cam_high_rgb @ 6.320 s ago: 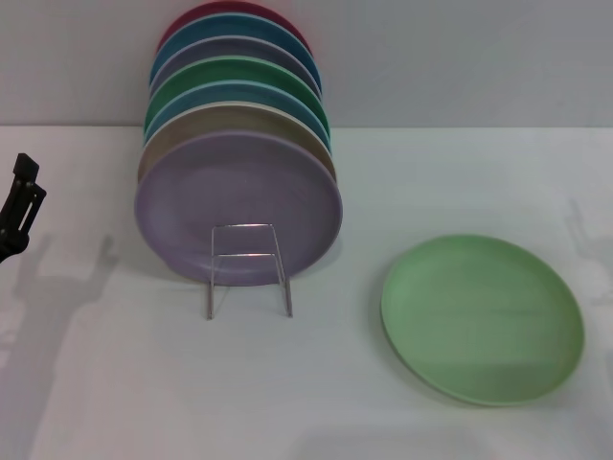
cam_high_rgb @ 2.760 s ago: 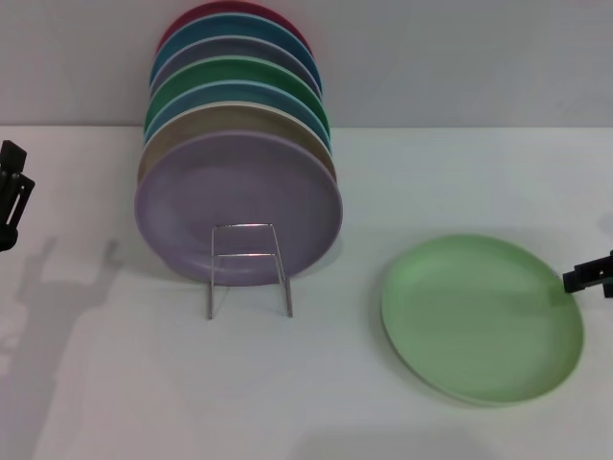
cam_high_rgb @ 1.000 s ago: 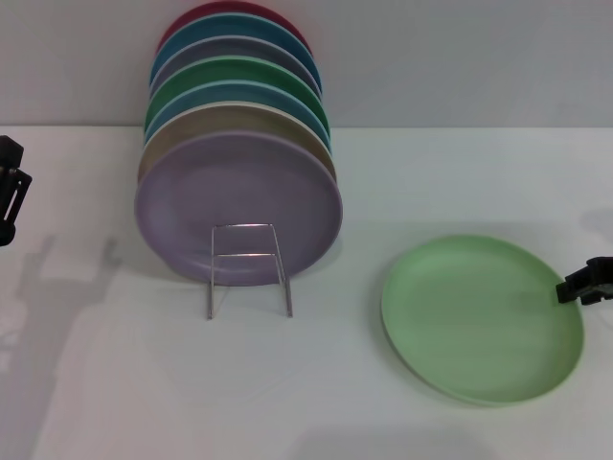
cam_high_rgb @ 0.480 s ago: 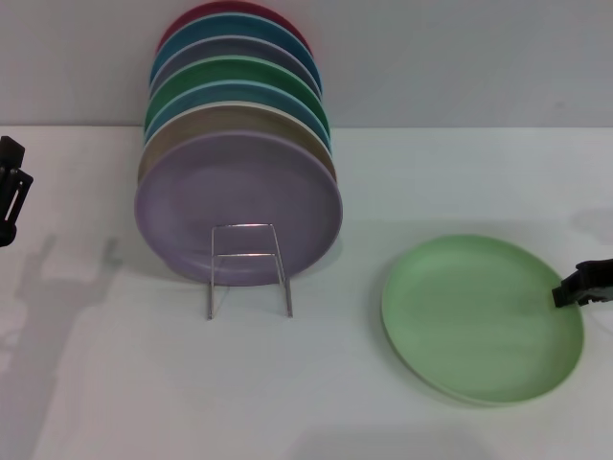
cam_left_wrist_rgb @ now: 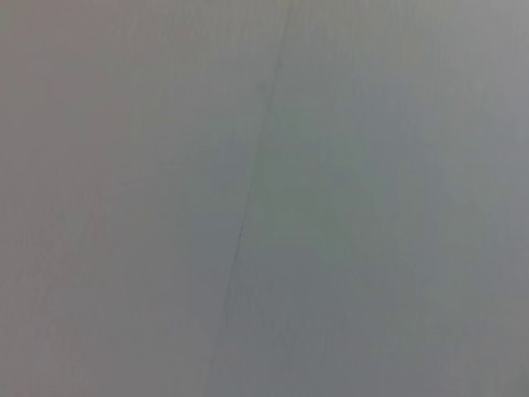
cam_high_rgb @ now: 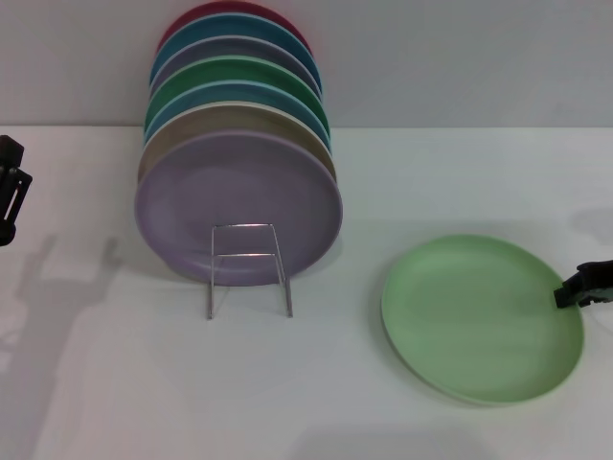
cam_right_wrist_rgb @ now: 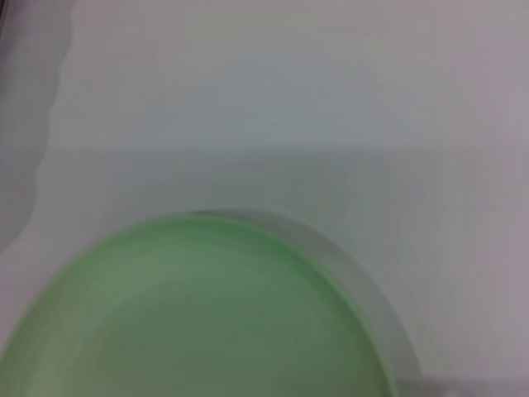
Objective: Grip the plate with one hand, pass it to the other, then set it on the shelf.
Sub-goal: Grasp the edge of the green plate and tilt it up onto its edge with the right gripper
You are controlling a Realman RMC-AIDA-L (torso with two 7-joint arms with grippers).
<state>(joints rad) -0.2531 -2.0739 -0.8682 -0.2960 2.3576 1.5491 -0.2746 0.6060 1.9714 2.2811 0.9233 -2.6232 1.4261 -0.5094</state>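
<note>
I see the plate [cam_high_rgb: 482, 318] lying flat and face up on the table [cam_high_rgb: 383, 192], right of the shelf [cam_high_rgb: 248, 268]; being round, it has no long axis. My right gripper [cam_high_rgb: 584, 286] sits at its right rim, though I cannot tell whether the jaws have closed. My left gripper [cam_high_rgb: 10, 192] waits at the far left, its jaws open.

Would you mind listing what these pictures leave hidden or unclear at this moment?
- Right gripper: head view's edge cuts it off at the plate rim; grip undecidable.
- Left gripper: mostly cropped by the head view's opposite edge.
- Shelf: the lilac plate hides everything but its front loop.
- Rear plates: only top edges show.
- Left wrist view: featureless grey.
</note>
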